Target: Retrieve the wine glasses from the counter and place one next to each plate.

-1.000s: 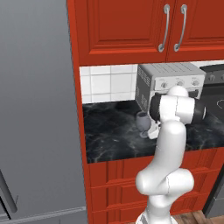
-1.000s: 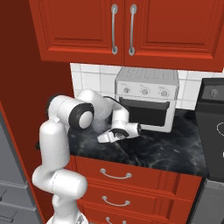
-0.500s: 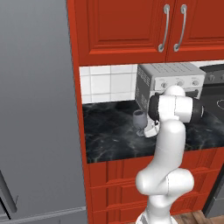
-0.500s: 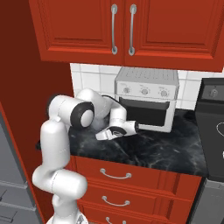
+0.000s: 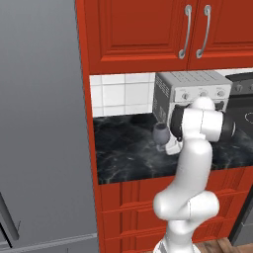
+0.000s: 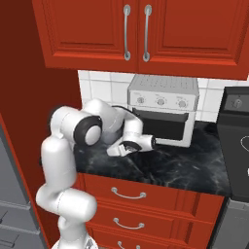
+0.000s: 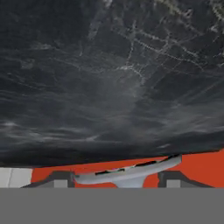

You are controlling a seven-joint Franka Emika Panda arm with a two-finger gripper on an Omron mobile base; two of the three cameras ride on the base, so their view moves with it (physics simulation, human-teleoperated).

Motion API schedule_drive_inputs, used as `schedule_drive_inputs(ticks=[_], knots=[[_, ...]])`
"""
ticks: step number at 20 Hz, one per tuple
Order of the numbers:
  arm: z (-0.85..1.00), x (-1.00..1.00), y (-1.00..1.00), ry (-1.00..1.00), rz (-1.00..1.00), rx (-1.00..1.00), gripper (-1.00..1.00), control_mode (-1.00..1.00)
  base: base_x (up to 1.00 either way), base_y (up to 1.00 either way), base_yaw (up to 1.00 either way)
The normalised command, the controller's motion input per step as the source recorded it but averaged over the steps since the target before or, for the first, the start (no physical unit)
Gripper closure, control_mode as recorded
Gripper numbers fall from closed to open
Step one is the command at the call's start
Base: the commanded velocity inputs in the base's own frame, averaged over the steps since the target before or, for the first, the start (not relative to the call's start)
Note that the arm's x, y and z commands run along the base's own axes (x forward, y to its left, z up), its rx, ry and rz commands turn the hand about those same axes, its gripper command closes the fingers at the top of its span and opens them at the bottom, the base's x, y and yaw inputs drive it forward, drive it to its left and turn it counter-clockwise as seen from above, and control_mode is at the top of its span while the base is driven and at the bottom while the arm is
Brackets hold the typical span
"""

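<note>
One smoky-grey wine glass (image 5: 159, 133) is held upright just above the black veined counter (image 5: 123, 153), just left of the white hand. My gripper (image 5: 168, 147) holds it low at its stem from the right. In the right base view the gripper (image 6: 113, 151) points left over the counter (image 6: 185, 165), and the arm hides the glass. In the hand view the two dark fingertips (image 7: 61, 177) stand well apart over the marble (image 7: 109, 65). The plates are out of view.
A silver toaster oven (image 5: 190, 94) stands against the white tiles right behind the hand. Red upper cabinets (image 5: 148, 34) hang over the counter. A grey fridge (image 5: 39, 123) closes off the left side. The stove (image 6: 238, 131) is at the right.
The hand has kept the same distance to the wine glass, and the fingers have drawn in somewhat. The glass has moved with the hand.
</note>
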Motion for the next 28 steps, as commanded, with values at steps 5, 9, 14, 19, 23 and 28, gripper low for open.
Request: schedule_drive_inputs(ticks=[5,9,14,19,23,28], knots=[[0.92,-0.45,0.00,-0.03,0.00,0.04,1.00,-1.00,0.00,0.00,0.00],[1.00,-0.61,0.00,0.00,0.00,0.04,1.00,-1.00,0.00,0.00,0.00],[0.93,-0.78,0.00,0.00,0.00,0.00,1.00,-1.00,0.00,0.00,0.00],[0.84,-0.96,0.00,0.00,0.00,0.00,1.00,-1.00,0.00,0.00,0.00],[0.77,-0.97,0.00,0.00,0.00,0.00,1.00,-1.00,0.00,0.00,0.00],[0.63,-0.82,0.09,-0.01,0.00,0.00,1.00,-1.00,0.00,0.00,0.00]])
